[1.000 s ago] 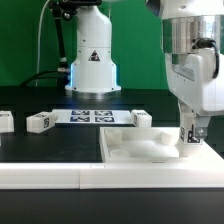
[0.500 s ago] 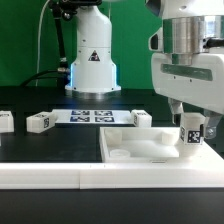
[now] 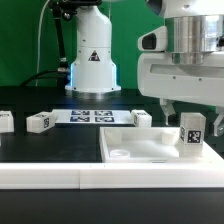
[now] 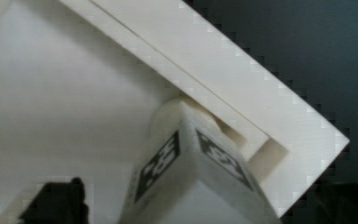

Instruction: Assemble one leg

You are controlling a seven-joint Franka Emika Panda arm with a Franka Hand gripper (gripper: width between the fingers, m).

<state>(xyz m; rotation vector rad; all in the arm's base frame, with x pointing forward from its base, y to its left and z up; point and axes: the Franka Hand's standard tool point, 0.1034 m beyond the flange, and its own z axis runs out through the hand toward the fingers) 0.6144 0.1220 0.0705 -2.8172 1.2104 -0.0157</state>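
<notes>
Tray interior: the tray (image 3: 135, 150) floor has a round white disc toward the exterior view's left; open from above.
Right corner: leg (image 3: 192, 131) stands upright against the rim (image 4: 247, 90), blocking that corner.
Above leg: claw (image 3: 187, 108) hangs just over it.
Bench rear: marker board (image 3: 92, 116) and loose legs (image 3: 40, 122) in a row.

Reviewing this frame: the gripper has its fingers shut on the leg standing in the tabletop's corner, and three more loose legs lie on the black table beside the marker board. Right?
Not quite. In the exterior view the gripper hangs above the leg with its fingers off it; nothing is gripped. The leg does stand in the tabletop corner, and three loose legs do lie beside the marker board.
</notes>
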